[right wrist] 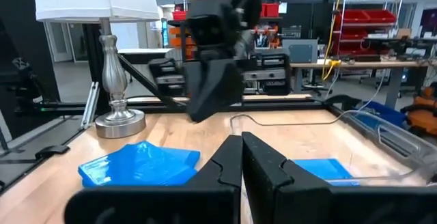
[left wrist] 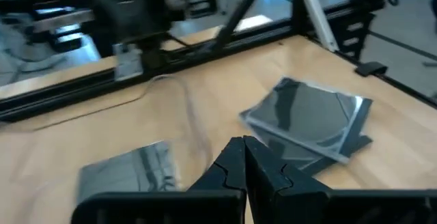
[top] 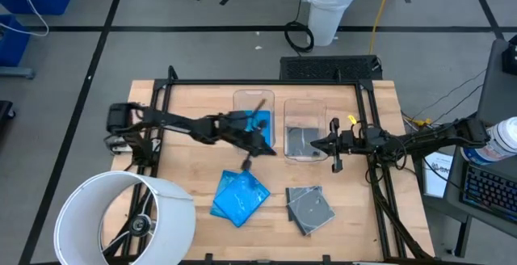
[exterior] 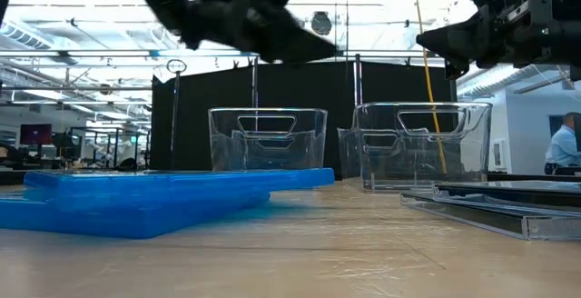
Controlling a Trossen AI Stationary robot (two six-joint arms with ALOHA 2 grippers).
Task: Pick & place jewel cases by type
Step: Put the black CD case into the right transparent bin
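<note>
A pile of blue jewel cases [top: 240, 196] and a pile of dark grey jewel cases [top: 309, 208] lie flat on the near part of the wooden table. Behind them stand two clear bins. The left bin [top: 254, 97] holds a blue case [right wrist: 321, 169]. The right bin [top: 304, 107] holds a grey case [top: 300, 141]. My left gripper [top: 269, 147] hangs shut and empty in the air between the left bin and the blue pile. My right gripper [top: 317, 145] is also shut and empty, and it is raised at the right bin's near right side.
A lamp with a white shade [top: 129, 216] stands at the table's near left corner, and its metal base [right wrist: 117, 123] shows in the right wrist view. A black frame [top: 266, 82] runs round the table's edges. A white bucket [top: 333, 6] stands on the floor beyond the far edge.
</note>
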